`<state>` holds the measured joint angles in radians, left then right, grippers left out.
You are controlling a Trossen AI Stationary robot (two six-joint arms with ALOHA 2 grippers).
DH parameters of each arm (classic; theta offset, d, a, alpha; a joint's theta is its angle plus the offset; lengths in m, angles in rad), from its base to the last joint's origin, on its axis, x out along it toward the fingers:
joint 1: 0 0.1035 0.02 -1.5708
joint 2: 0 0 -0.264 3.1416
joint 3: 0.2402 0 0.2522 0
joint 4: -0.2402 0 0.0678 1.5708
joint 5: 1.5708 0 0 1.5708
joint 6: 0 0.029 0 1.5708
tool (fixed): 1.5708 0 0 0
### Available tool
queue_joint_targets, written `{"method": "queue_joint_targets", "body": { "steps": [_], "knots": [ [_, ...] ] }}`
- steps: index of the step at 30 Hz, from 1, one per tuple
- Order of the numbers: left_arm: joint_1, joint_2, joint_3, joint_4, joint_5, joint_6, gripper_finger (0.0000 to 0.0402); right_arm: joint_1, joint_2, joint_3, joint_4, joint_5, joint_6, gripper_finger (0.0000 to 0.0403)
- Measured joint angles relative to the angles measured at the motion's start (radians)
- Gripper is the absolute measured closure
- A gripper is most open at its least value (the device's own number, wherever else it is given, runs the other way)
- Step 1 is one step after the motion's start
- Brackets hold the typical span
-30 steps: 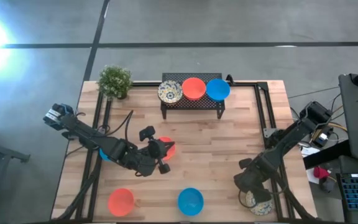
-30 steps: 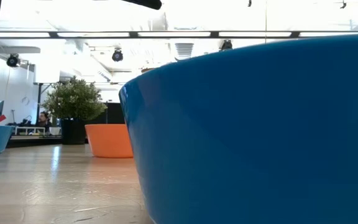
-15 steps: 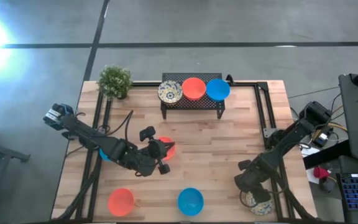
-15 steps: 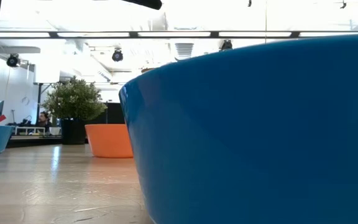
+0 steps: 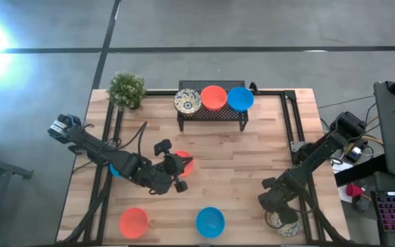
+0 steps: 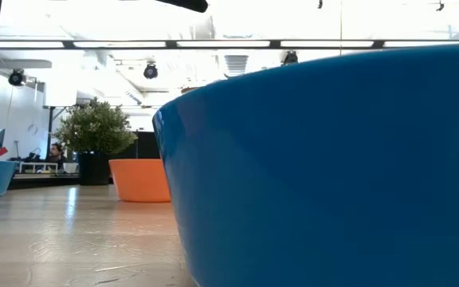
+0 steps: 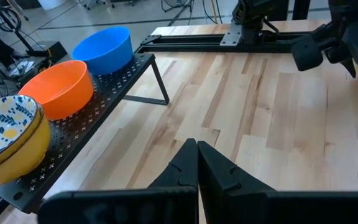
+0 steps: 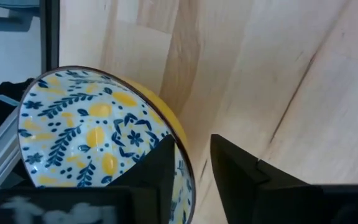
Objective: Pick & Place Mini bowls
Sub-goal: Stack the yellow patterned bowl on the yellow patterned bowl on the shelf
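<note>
Patterned bowl (image 8: 98, 134) sits at the table's lower right in the high view; right gripper (image 8: 191, 171) straddles its rim, fingers apart (clamped or not, cannot tell). Left gripper (image 7: 197, 163), fingers together, hovers mid-table near an orange bowl (image 5: 184, 162).

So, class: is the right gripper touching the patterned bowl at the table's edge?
Touching. In the right wrist view the right gripper straddles the patterned bowl, one finger lying against its rim.
</note>
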<state>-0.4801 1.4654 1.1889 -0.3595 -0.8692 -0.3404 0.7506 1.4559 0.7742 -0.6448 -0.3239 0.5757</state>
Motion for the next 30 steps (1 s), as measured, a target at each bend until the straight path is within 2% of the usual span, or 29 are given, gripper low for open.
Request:
{"method": "queue_joint_targets", "body": {
  "steps": [8,21,30],
  "knots": [
    [0.0,0.0,0.0,0.0,0.039,0.0,0.0401,0.0,0.0,0.0,0.012,-0.033,0.0,0.0387],
    [0.0,0.0,0.0,0.0,0.04,0.0,0.0402,-0.003,-0.022,-0.001,0.0,-0.016,-0.066,0.0393],
    [0.0,0.0,0.0,0.0,0.042,0.003,0.0402,-0.057,-0.134,-0.002,-0.002,-0.01,-0.09,0.0394]
  ]
}}
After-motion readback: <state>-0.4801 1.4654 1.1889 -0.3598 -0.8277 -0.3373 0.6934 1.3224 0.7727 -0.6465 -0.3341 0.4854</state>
